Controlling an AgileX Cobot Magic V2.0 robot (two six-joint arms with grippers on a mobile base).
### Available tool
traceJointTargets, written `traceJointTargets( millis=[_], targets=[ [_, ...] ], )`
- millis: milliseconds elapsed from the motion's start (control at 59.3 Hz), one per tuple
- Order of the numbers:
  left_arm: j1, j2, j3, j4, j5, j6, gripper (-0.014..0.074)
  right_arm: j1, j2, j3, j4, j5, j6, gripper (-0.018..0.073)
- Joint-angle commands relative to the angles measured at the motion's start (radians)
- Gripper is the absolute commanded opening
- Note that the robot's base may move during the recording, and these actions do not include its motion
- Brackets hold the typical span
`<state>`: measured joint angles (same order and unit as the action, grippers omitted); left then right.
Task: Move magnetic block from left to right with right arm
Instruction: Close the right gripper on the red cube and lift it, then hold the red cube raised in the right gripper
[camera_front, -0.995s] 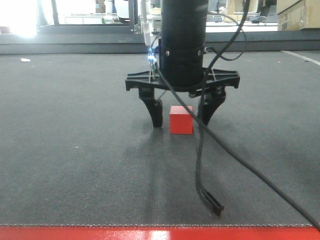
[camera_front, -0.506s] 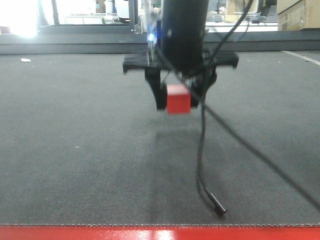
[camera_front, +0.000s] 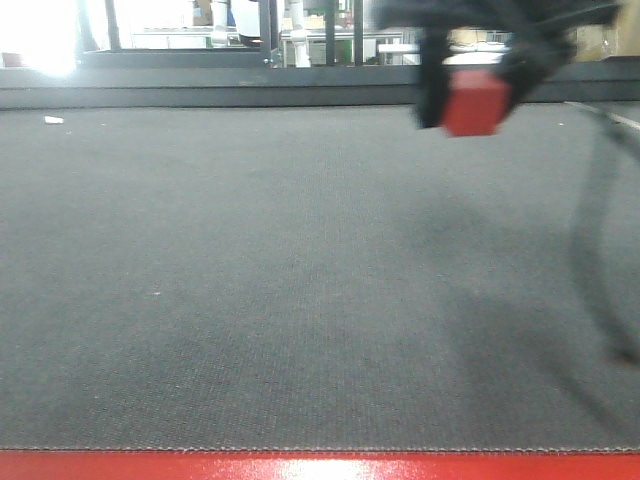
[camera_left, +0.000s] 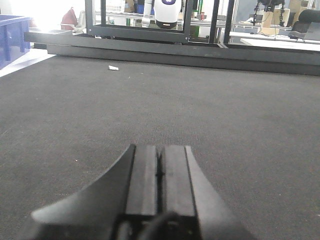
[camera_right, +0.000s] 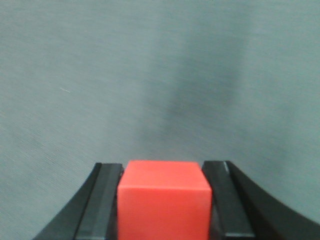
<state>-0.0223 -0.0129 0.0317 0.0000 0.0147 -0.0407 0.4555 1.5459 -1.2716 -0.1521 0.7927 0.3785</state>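
The magnetic block, a small bright red cube, hangs well above the dark grey mat at the upper right of the front view, blurred by motion. My right gripper is shut on it, a black finger on each side. In the right wrist view the block fills the gap between the two fingers of my right gripper, with only mat below it. My left gripper is shut, its pads pressed together with nothing between them, high over the mat.
A black cable trails down from the right arm at the right edge. A red strip borders the mat's near edge. A dark rail runs along the far edge, with a small white scrap near it.
The right gripper closed on the red block, lifted it off the mat and carried it up and to the right. The left gripper shows no earlier frame.
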Motion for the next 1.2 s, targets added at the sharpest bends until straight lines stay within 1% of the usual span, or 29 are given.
traceJointTargets(
  millis=[0, 202, 371, 405, 523, 658, 793, 1046, 1181],
  targets=[
    [0.001, -0.015, 0.010, 0.000, -0.091, -0.007, -0.0116, -0.042, -0.150, 0.075, -0.008, -0.095, -0.046, 0.0216],
    [0.001, -0.015, 0.010, 0.000, -0.091, -0.007, -0.0116, -0.104, -0.382, 0.311, -0.007, -0.179, -0.097, 0.0216],
    [0.001, -0.015, 0.010, 0.000, -0.091, -0.007, -0.0116, -0.105, -0.579, 0.481, -0.007, -0.219, -0.114, 0.0216],
    [0.001, -0.015, 0.010, 0.000, -0.091, -0.007, -0.0116, -0.105, -0.669, 0.541, -0.007, -0.234, -0.115, 0.0216],
    [0.001, -0.015, 0.010, 0.000, -0.091, -0.007, -0.0116, -0.104, -0.834, 0.628, -0.008, -0.243, -0.138, 0.0216],
    [0.001, -0.015, 0.010, 0.000, -0.091, -0.007, -0.0116, -0.104, -1.026, 0.683, -0.008, -0.216, -0.171, 0.0216],
    [0.001, -0.015, 0.010, 0.000, -0.091, -0.007, -0.0116, -0.104, -1.185, 0.689, -0.011, -0.169, -0.200, 0.0216],
    [0.001, -0.015, 0.010, 0.000, -0.091, -0.007, -0.0116, -0.104, -1.409, 0.689, -0.012, -0.147, -0.204, 0.0216],
    [0.001, -0.015, 0.010, 0.000, -0.091, -0.007, -0.0116, -0.104, -1.488, 0.689, -0.012, -0.150, -0.204, 0.0216]
  ],
)
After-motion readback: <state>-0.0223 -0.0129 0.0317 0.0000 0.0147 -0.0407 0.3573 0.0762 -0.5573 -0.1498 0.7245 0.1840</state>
